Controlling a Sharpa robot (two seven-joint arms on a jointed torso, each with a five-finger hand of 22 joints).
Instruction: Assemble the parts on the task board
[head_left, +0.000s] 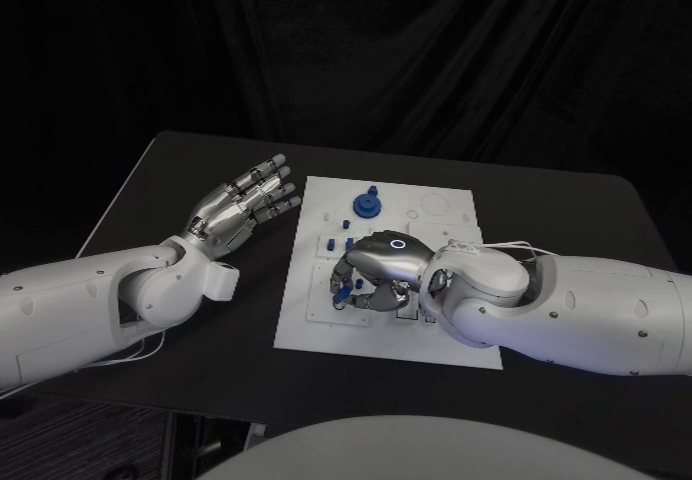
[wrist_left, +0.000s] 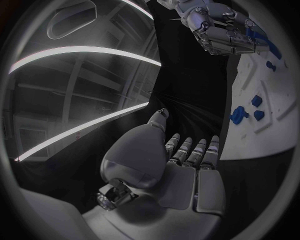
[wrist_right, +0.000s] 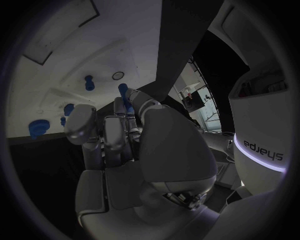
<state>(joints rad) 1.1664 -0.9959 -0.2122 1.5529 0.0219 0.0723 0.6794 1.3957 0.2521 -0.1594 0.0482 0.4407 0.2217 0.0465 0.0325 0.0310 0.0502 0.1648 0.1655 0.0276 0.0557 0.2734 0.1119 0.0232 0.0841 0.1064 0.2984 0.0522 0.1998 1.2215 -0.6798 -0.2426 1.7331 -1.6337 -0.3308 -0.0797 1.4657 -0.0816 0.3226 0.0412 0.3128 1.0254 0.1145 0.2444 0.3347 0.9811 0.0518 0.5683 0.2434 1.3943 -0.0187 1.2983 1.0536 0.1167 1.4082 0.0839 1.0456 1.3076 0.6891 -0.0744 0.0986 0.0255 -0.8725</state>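
Black table (head_left: 188, 350): carries a white task board (head_left: 325, 335) at its middle. Right robot hand (head_left: 378, 272): over the near half of the board, fingers curled downward; the right wrist view shows a small blue part (wrist_right: 125, 94) pinched at its fingertips. Near it, small blue parts (head_left: 336, 243) on the board's left-middle area, some standing in recesses; exact seating cannot be told. Left robot hand (head_left: 242, 207): above the bare table just beside the board's left edge, well apart from the right robot hand, palm up, fingers straight and slightly spread, holding nothing. Far end of the board: a blue gear-shaped part (head_left: 371, 204) lying flat, with pale moulded outlines beside it toward the far right corner.
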